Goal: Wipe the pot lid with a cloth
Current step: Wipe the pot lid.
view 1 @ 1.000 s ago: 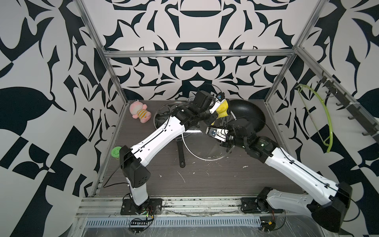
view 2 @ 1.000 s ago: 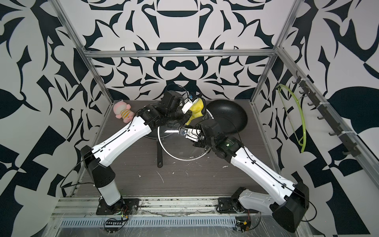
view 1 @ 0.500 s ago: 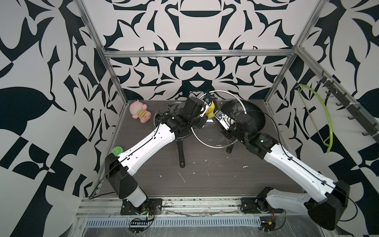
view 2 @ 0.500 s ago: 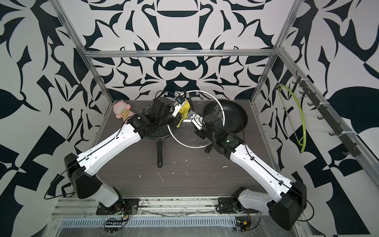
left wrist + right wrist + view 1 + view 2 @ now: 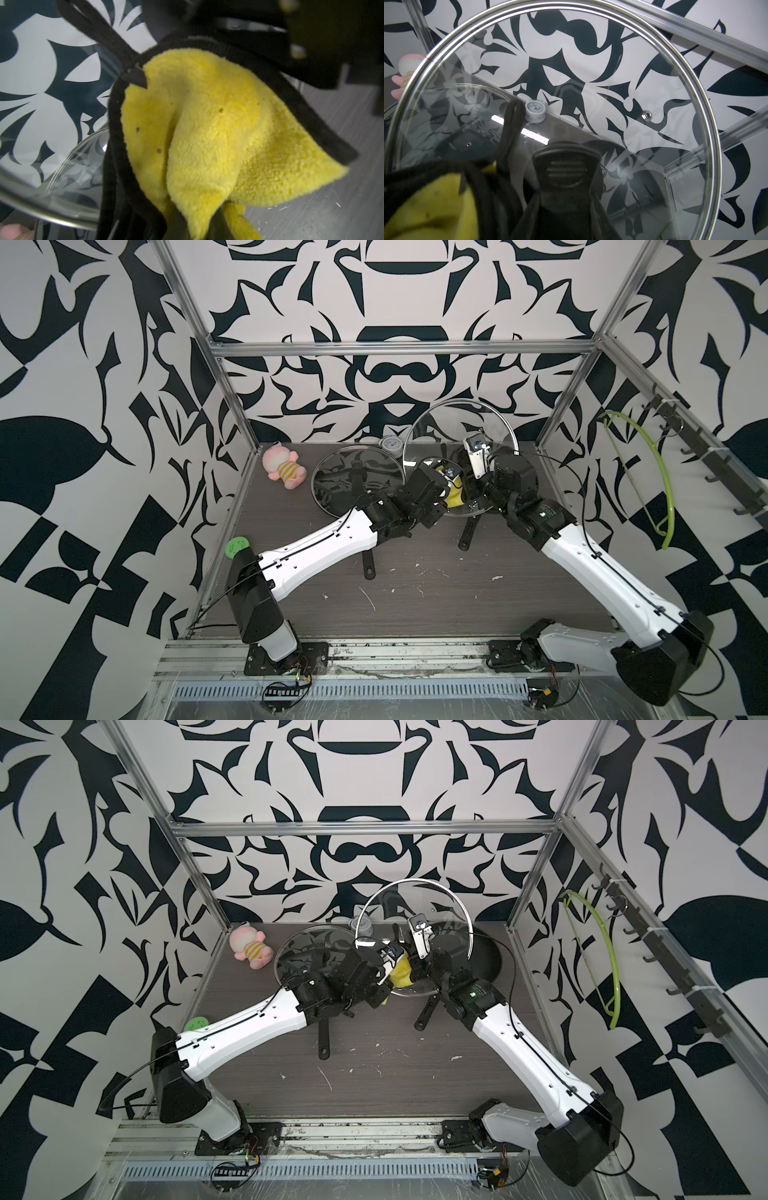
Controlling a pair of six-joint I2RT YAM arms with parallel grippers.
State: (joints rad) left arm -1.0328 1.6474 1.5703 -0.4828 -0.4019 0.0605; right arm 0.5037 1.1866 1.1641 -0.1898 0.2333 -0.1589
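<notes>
Both top views show the pot lid (image 5: 451, 423) tipped up nearly on edge at the upper centre of the frame, arching against the patterned back wall (image 5: 395, 377). Right wrist view has the glass filling the picture, and the right tool (image 5: 564, 195) is pressed onto the lid's black ridged handle (image 5: 564, 166) at the lower middle. The left tool (image 5: 198, 225) pinches the cloth (image 5: 207, 135), which fans out bright yellow with a black border and a black loop (image 5: 97, 27) toward the upper left of the left wrist view. In a top view the cloth (image 5: 401, 973) sits bunched between the two wrists, close against the lower left part of the lid; whether it touches the glass cannot be told. Left of it a second glass lid (image 5: 357, 485) lies flat on a pan (image 5: 368, 564), with a pink plush toy (image 5: 282, 466) further left and a small white clock (image 5: 390, 445) at the back edge of the table (image 5: 415, 593).
</notes>
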